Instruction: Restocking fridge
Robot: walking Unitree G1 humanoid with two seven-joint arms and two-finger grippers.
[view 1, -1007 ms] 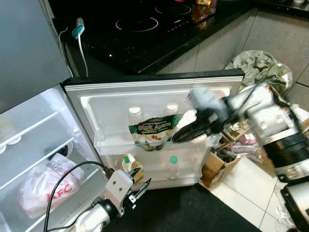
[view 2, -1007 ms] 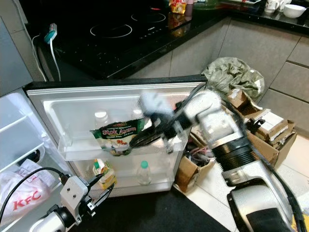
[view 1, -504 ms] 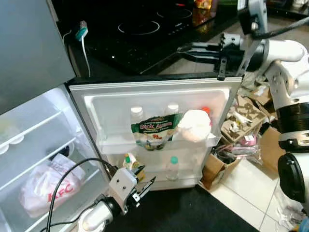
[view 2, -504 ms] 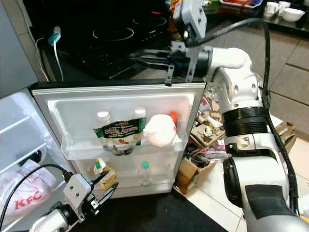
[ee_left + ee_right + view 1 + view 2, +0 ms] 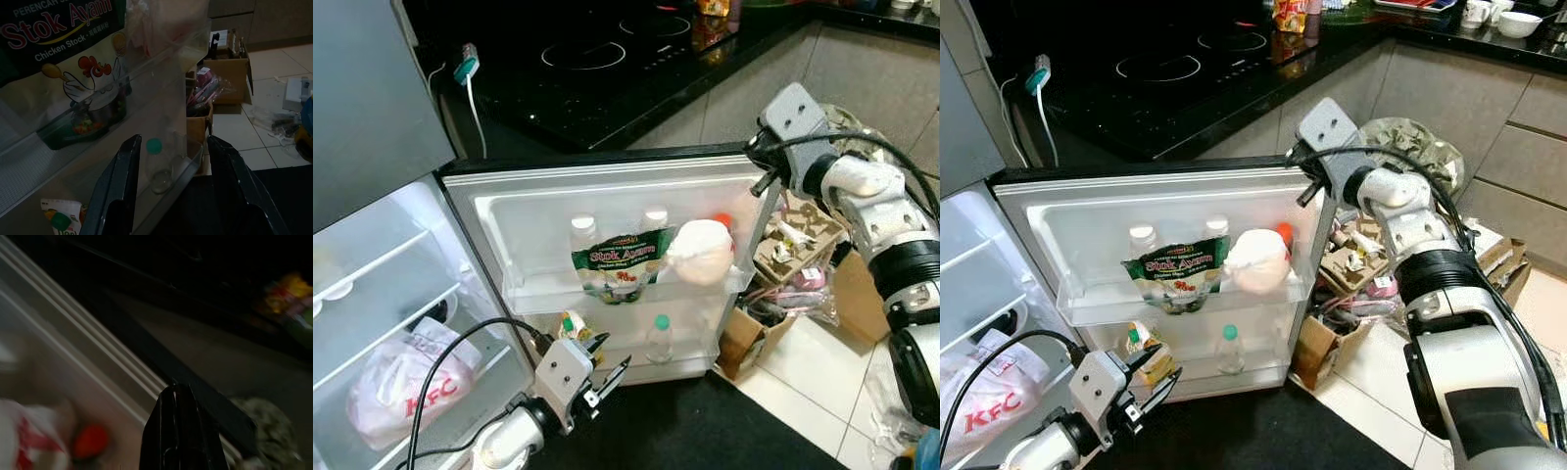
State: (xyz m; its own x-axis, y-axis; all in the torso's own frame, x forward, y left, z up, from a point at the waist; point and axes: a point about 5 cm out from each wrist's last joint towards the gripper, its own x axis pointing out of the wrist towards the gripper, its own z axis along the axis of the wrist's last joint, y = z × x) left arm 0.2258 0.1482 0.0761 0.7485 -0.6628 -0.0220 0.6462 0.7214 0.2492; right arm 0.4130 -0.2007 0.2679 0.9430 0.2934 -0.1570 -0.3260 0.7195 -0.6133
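Fridge door [image 5: 607, 186] stands open, its upper shelf holding the stock pouch [image 5: 619, 264] beside a white bag [image 5: 702, 252]; right gripper [image 5: 1307, 191], fingers together, sits at the door's outer edge above floor boxes [image 5: 1356, 264]; left gripper [image 5: 605, 377] hangs spread, empty, low.

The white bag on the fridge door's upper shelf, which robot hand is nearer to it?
Right. The right hand is at the door's top corner, just above the white bag; the left hand hangs low, in front of the door's bottom shelf.
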